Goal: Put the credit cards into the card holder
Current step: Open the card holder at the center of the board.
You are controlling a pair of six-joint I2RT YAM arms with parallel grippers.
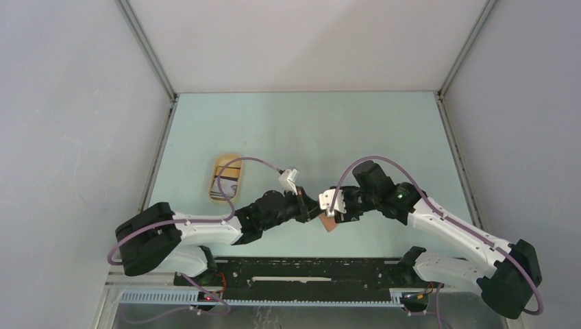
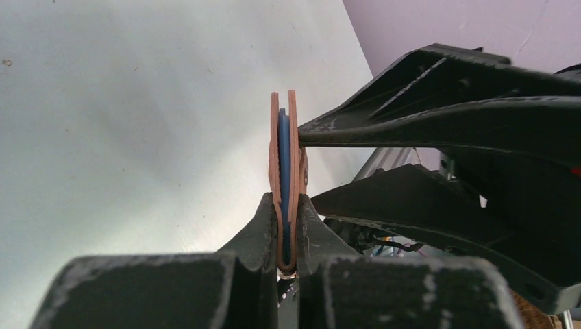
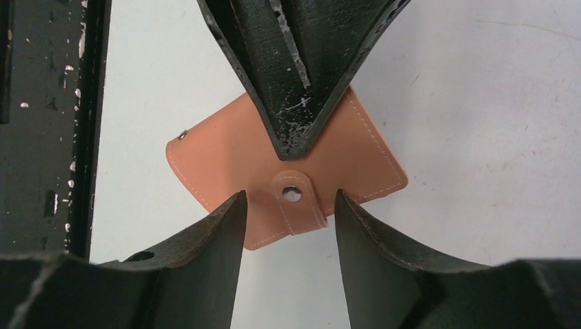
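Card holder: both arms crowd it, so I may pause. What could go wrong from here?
1. The left gripper pinches the closed reddish-brown leather card holder at one edge only; a tug could twist it free.
2. The right gripper, jaws open, straddles the snap tab close to the left jaws; they may collide or miss the tab.

Overhead camera looks down from behind my arms (image 1: 205, 233). Both wrist cameras crowd close, sharing the card holder (image 3: 226, 154).

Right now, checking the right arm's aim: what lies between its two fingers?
The snap tab of the card holder, with a gap on each side; the right wrist view shows it.
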